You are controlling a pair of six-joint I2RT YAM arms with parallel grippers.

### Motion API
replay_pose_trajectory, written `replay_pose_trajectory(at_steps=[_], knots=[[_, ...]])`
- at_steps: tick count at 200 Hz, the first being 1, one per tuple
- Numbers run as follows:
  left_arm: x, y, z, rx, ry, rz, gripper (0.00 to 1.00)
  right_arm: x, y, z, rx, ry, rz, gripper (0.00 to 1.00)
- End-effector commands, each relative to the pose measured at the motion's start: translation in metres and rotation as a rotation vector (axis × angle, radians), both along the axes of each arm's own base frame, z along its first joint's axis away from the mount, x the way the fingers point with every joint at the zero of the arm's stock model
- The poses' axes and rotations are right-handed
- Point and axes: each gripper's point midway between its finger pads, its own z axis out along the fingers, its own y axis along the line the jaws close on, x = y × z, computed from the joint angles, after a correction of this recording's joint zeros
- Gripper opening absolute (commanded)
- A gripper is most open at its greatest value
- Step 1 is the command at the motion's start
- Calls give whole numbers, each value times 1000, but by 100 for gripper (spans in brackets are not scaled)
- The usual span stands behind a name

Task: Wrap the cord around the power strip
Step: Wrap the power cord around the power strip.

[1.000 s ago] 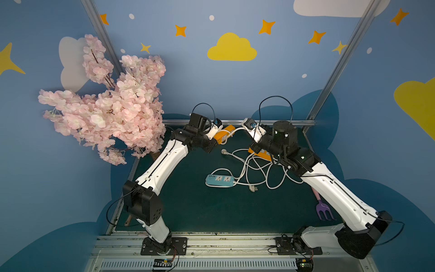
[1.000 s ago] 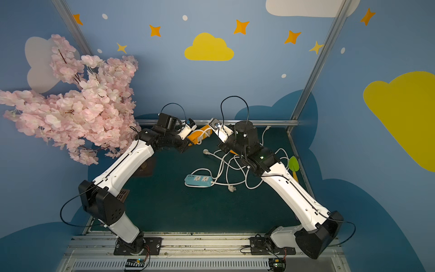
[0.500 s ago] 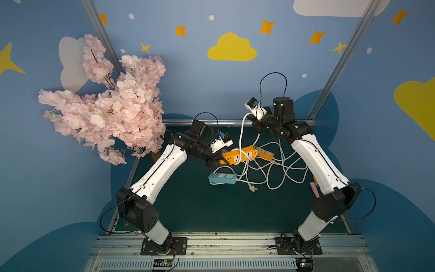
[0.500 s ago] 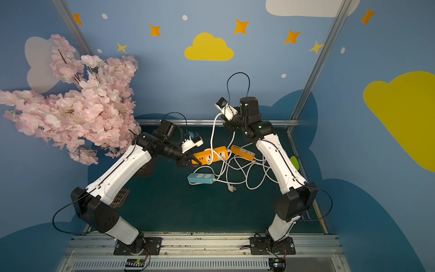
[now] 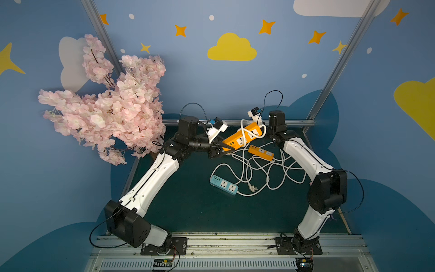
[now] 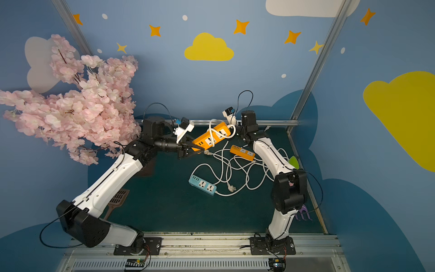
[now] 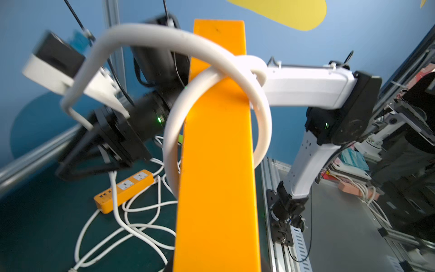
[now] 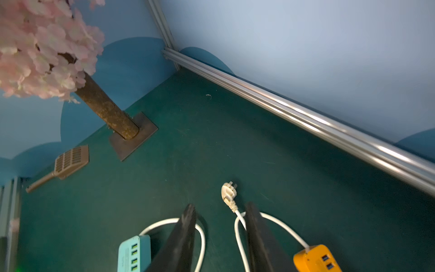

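We saw left gripper clamped on USB end of orange power strip. Strip was lifted off green worktop, far end higher. White cord looped around strip and crossed itself; rest hung into tangle on worktop. Right gripper was by far end, jaws apart, nothing between. Smaller orange strip and blue power strip lay flat on worktop.

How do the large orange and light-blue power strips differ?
The large orange power strip is held tilted aloft by the left claw; the light-blue power strip lies flat on the green mat. White cord loops the orange one; the blue one's trails loose. Both have white cords.
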Motion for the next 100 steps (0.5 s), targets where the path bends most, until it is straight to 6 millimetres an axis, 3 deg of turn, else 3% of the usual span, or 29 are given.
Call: replay_pose_trajectory(at_steps=[1, 27, 66, 88, 100], knots=[[-8, 13, 85, -149, -221, 37, 3, 17, -6, -27, 72, 100, -129, 44], [2, 28, 109, -199, -256, 129, 3, 14, 0, -68, 73, 163, -174, 50], [12, 39, 119, -219, -261, 206, 2, -1, 34, -113, 14, 220, -153, 51], [16, 44, 125, -214, -266, 247, 2, -8, 39, -151, -58, 298, -204, 48], [21, 52, 126, -211, -263, 292, 2, -12, 40, -163, -95, 313, -208, 37]])
